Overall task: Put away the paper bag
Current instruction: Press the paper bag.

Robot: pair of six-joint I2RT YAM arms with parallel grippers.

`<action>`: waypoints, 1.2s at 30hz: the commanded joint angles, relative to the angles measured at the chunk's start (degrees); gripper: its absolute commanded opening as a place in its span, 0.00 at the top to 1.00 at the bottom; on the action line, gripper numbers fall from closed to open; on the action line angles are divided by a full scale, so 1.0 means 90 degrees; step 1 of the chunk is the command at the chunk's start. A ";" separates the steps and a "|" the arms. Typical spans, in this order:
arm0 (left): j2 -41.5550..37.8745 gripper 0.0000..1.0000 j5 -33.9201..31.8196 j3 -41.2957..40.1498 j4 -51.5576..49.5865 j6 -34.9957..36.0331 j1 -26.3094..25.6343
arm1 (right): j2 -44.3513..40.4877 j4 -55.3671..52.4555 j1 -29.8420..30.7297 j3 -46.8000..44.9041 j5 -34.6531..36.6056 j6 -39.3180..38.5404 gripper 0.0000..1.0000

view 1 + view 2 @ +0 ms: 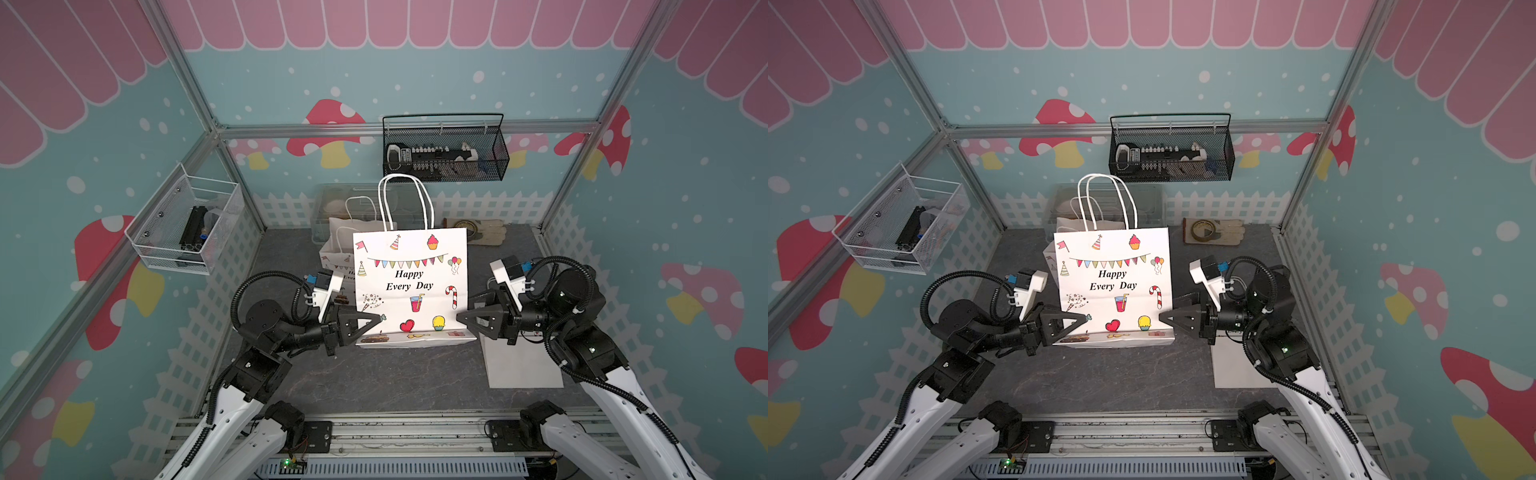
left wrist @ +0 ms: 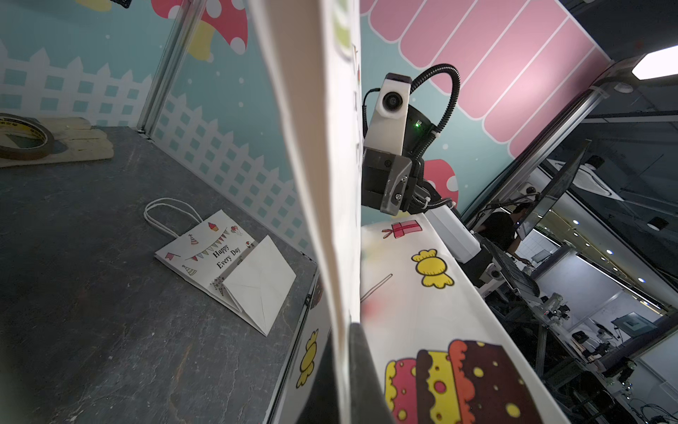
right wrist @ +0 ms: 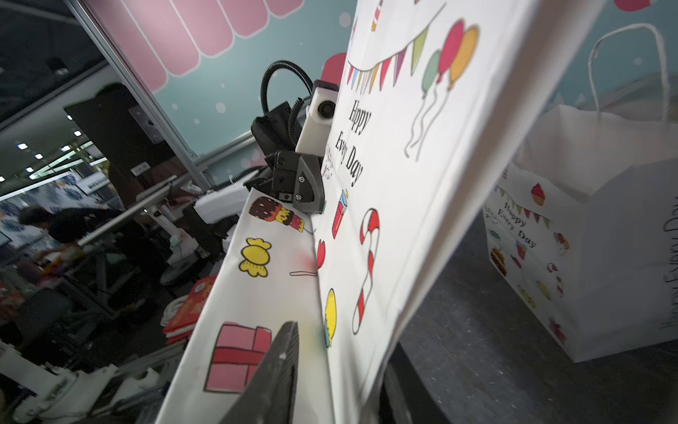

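Paper bag (image 1: 409,286): pressed flat and held upright above the middle of the tabletop (image 1: 374,382), printed face towards the near side, bottom flap folded out to the near side, handles (image 1: 405,199) straight up
Left gripper (image 1: 380,318): closed tight on the bag's lower left edge; the left wrist view shows the paper pinched between its fingers
Right gripper (image 1: 458,318): at the bag's lower right edge with jaws parted, one on each side of the paper; the right wrist view shows a gap, so it does not appear to be clamping
Step in hand: likely regripping the flattened bag with the right gripper while the left one holds it
Doing it well: the left grip should be firm and low near the fold so the sheet neither swings nor reopens; the right gripper should close again on the bag's edge without snagging the flap; a likely resting place is the folded bag (image 2: 220,264) lying flat on the tabletop at the near right
Left arm pose: reaching in high above the table from the near left, wrist level, gripper pointing right
Right arm pose: mirrored from the near right, wrist level, gripper pointing left
Risk: a second, open bag (image 3: 587,257) stands just behind to the far left, close enough to be knocked
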 commanded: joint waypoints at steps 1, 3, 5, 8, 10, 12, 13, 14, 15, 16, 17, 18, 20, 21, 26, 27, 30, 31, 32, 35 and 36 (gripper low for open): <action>0.0000 1.00 -0.0235 0.0187 0.0245 -0.0135 -0.0001 | -0.0324 0.0695 0.0006 -0.0136 -0.0477 0.0411 0.43; 0.0044 1.00 -0.0245 0.0162 0.0294 -0.0180 -0.0001 | -0.0404 0.0820 0.0006 -0.0121 -0.0510 0.0524 0.42; 0.0077 1.00 -0.0235 0.0150 0.0373 -0.0247 -0.0001 | -0.0401 0.0656 0.0006 -0.0064 -0.0423 0.0436 0.63; 0.0050 1.00 -0.0197 0.0169 0.0469 -0.0331 -0.0001 | -0.0280 -0.0080 0.0004 0.0062 -0.0184 -0.0073 0.85; 0.0016 1.00 -0.0159 0.0196 0.0494 -0.0344 -0.0001 | -0.0193 -0.0099 0.0008 0.0026 -0.0174 -0.0076 0.86; -0.0009 1.00 -0.0145 0.0220 0.0475 -0.0359 -0.0001 | -0.0140 -0.0059 0.0016 -0.0005 -0.0150 -0.0051 0.87; -0.0015 1.00 -0.0123 0.0221 0.0456 -0.0355 -0.0001 | -0.0129 -0.0057 0.0016 -0.0014 -0.0122 -0.0059 0.89; -0.0032 1.00 -0.0108 0.0225 0.0458 -0.0366 -0.0001 | -0.0134 -0.0073 0.0011 -0.0008 -0.0101 -0.0070 0.91; -0.0032 1.00 -0.0081 0.0218 0.0475 -0.0378 -0.0001 | -0.0132 -0.0087 0.0011 -0.0001 -0.0078 -0.0089 0.92; -0.0037 1.00 -0.0051 0.0209 0.0484 -0.0385 -0.0001 | -0.0134 -0.0124 0.0014 0.0004 -0.0049 -0.0117 0.95; -0.0051 0.97 -0.0008 0.0200 0.0497 -0.0385 -0.0001 | -0.0136 -0.0195 0.0014 0.0027 0.0013 -0.0154 0.97; -0.0051 0.92 0.0032 0.0197 0.0504 -0.0381 -0.0001 | -0.0138 -0.0283 0.0015 0.0059 0.0068 -0.0208 1.00; -0.0035 0.79 0.0209 0.0199 0.0502 -0.0362 -0.0001 | -0.0143 -0.0342 0.0016 0.0123 0.0120 -0.0235 1.00; -0.0048 0.72 0.0322 0.0209 0.0490 -0.0344 -0.0001 | -0.0144 -0.0342 0.0016 0.0149 0.0164 -0.0222 1.00; -0.0421 0.19 0.0966 0.0176 0.0188 0.0199 -0.0001 | -0.0161 -0.0349 -0.0001 0.0266 0.0314 -0.0236 1.00; -0.0489 0.15 0.1020 0.0211 0.0066 0.0295 -0.0001 | -0.0144 -0.0356 -0.0003 0.0267 0.0312 -0.0230 1.00; -0.0616 0.09 0.1305 0.0210 0.0250 0.0194 -0.0001 | -0.0068 -0.0337 -0.0020 0.0296 0.0271 -0.0198 1.00; -0.0675 0.07 0.1405 0.0179 0.0369 0.0127 -0.0001 | -0.0061 -0.0340 -0.0019 0.0316 0.0271 -0.0193 1.00; -0.0735 0.06 0.1496 0.0159 0.0486 0.0072 -0.0001 | -0.0067 -0.0339 -0.0024 0.0342 0.0271 -0.0187 1.00; -0.0929 0.01 0.1633 0.0128 0.0536 0.0101 -0.0021 | -0.0033 -0.0330 -0.0033 0.0464 0.0233 -0.0159 1.00; -0.0978 0.01 0.1604 0.0161 0.0370 0.0214 -0.0021 | -0.0026 -0.0325 -0.0033 0.0507 0.0200 -0.0131 1.00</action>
